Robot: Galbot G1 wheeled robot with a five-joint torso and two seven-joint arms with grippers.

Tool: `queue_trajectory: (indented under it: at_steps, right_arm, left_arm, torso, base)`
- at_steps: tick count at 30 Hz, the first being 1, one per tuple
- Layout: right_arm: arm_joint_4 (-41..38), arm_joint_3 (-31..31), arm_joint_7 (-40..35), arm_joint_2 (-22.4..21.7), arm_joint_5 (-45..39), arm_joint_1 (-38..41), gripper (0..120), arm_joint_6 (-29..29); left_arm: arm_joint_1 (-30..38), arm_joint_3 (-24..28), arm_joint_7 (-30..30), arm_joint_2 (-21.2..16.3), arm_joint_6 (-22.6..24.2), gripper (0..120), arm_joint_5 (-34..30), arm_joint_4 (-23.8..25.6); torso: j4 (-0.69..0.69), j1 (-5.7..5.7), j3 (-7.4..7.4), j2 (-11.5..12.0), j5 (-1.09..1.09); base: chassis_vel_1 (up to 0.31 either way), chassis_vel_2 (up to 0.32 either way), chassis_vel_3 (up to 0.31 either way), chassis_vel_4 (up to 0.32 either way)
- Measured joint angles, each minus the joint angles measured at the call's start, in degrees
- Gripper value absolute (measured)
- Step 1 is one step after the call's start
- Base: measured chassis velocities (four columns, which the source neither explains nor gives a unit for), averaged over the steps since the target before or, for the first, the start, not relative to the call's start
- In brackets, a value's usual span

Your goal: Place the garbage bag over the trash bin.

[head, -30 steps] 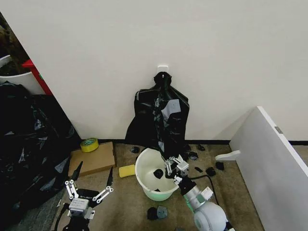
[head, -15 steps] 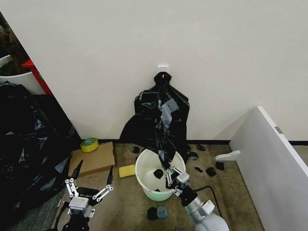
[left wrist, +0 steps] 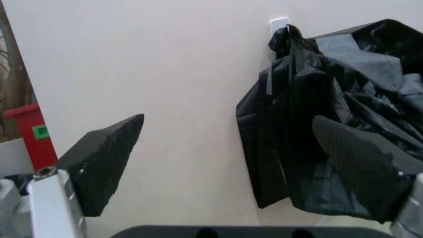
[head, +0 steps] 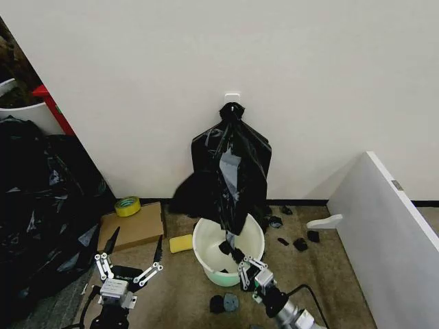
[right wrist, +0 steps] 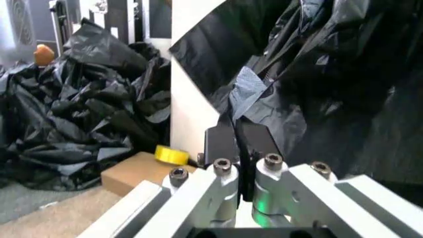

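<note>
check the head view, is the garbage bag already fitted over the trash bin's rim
No, the garbage bag hangs from a wall hook above the trash bin, whose white rim is bare.

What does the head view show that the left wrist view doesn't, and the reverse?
Head view alone: the trash bin, the right gripper shut on the garbage bag's lower edge at the near rim, a yellow tape roll. Left wrist view alone: a clear view of the red box's green label. Both: the bag hanging from the wall hook, the open left gripper.
</note>
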State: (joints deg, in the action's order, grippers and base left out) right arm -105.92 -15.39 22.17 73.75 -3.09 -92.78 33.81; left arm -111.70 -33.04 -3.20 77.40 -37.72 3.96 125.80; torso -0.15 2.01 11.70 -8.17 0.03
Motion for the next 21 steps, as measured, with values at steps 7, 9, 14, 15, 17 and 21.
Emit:
queue_trajectory:
  at_steps: [7, 9, 14, 15, 17, 21]
  right_arm:
    - [0.4, -0.6, 0.7, -0.1, 1.8, -1.3, 0, 1.8]
    - [0.4, -0.7, 0.9, -0.1, 2.5, -1.7, 0, 2.3]
    - [0.6, -0.7, 1.4, -0.1, 3.7, -2.5, 0, 3.1]
    - [0.7, -0.7, 1.5, -0.1, 4.0, -2.9, 0, 3.4]
    - [0.7, -0.7, 1.5, 0.0, 4.3, -3.3, 0, 3.5]
    - [0.1, -0.6, 0.5, 0.4, 3.5, -3.4, 0, 3.0]
  left_arm:
    - [0.3, 0.0, 0.0, -0.1, 0.0, 100, -0.1, -0.3]
    - [0.4, 0.0, 0.0, -0.1, 0.0, 100, -0.1, -0.4]
    - [0.6, 0.1, 0.0, -0.1, 0.0, 100, -0.3, -0.5]
    - [0.7, 0.1, 0.0, -0.1, 0.0, 100, -0.3, -0.6]
    - [0.7, 0.1, 0.0, -0.1, 0.0, 100, -0.3, -0.6]
    - [0.7, 0.2, 0.0, -0.1, -0.1, 100, -0.4, -0.6]
  torso:
    - [0.00, 0.00, 0.00, 0.0, 0.00]
    - [0.00, 0.00, 0.00, 0.0, 0.00]
    - [0.00, 0.00, 0.00, 0.0, 0.00]
    - [0.00, 0.00, 0.00, 0.0, 0.00]
    - [0.00, 0.01, 0.00, 0.0, 0.00]
    - [0.00, 0.01, 0.00, 0.0, 0.00]
  base:
    - [0.000, 0.000, 0.000, 0.000]
    - [0.000, 0.000, 0.000, 0.000]
    - [0.000, 0.000, 0.000, 0.000]
    - [0.000, 0.000, 0.000, 0.000]
    - [0.000, 0.000, 0.000, 0.000]
    - [0.000, 0.000, 0.000, 0.000]
